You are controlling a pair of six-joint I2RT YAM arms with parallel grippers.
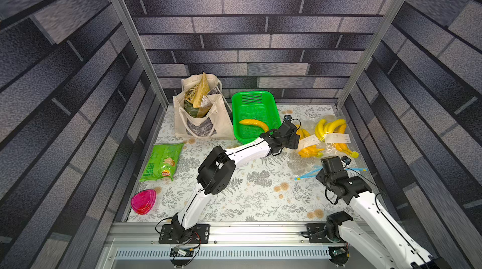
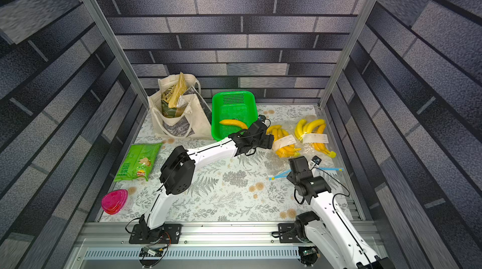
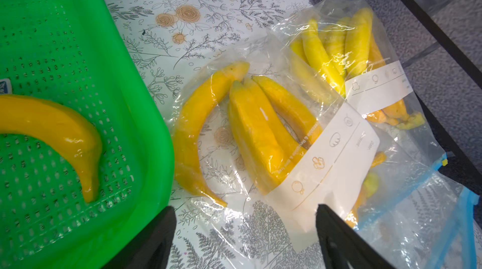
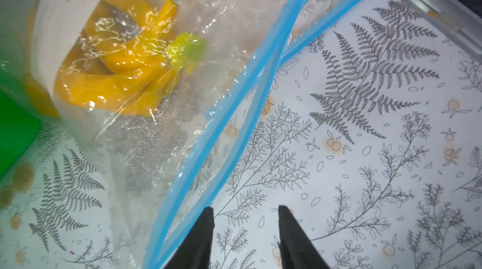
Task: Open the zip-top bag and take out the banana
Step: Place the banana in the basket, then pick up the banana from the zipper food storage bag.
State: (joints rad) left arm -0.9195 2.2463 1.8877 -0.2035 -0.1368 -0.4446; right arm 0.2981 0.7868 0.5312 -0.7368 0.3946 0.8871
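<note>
A clear zip-top bag (image 3: 307, 150) with a white label lies on the floral mat, right of the green basket (image 3: 154, 129), and holds several yellow bananas (image 3: 260, 134). My left gripper (image 3: 243, 209) is open just above that bag's clear plastic, with nothing between its fingers. The bag's blue zip strips (image 4: 234, 129) stand slightly apart. My right gripper (image 4: 245, 208) hovers at the mouth end, open, with only mat between the jaws. One of its fingers (image 4: 200, 233) overlaps the outer blue strip. In both top views the two arms meet at this bag (image 1: 309, 145) (image 2: 285, 142).
A single banana (image 1: 254, 123) lies in the green basket (image 1: 251, 96). A second bag of bananas (image 1: 335, 134) sits by the right frame rail. A cloth tote (image 1: 200, 121), a green chip bag (image 1: 161, 162) and a pink container (image 1: 143, 201) stand at the left.
</note>
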